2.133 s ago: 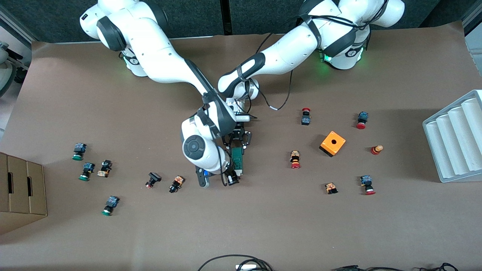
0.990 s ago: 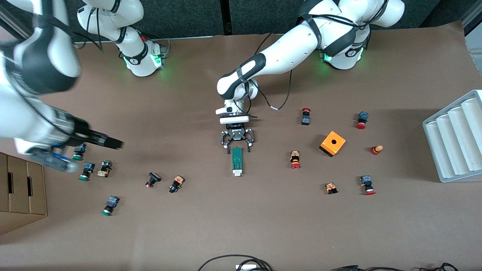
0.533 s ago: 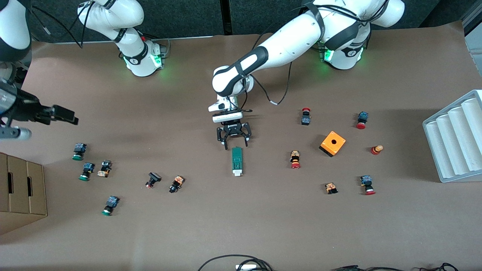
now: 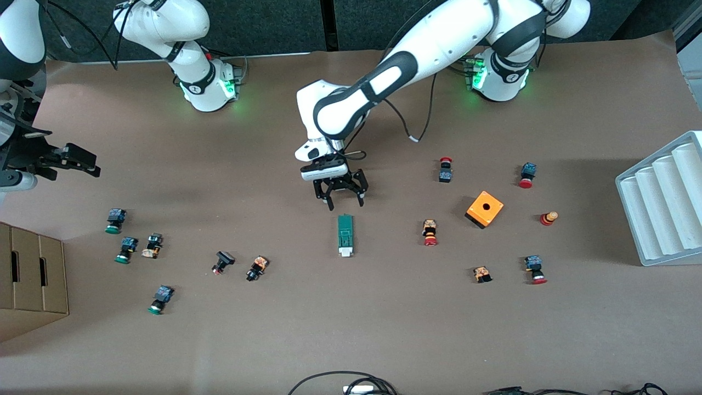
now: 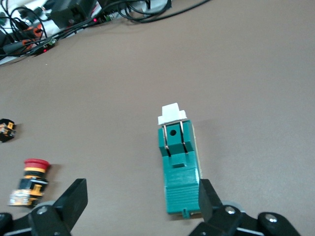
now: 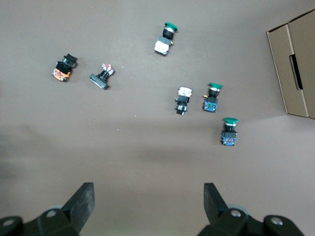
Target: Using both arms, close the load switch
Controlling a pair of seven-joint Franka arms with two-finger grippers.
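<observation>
Both arms have pulled back from the load switch point(image 4: 345, 235), left gripper point(image 4: 339, 193) and right gripper point(image 4: 66, 159) spread wide, empty.

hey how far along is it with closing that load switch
Looks done: the load switch lies free on the table, nothing holding it. In hand: the left gripper hangs open just above its green end, and the right gripper is open over the right arm's end of the table. Left: nothing visible, though closure itself can't be confirmed.

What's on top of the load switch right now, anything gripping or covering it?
Nothing. The load switch lies bare on the table; open left gripper hangs beside its green end. Its underside is hidden.
</observation>
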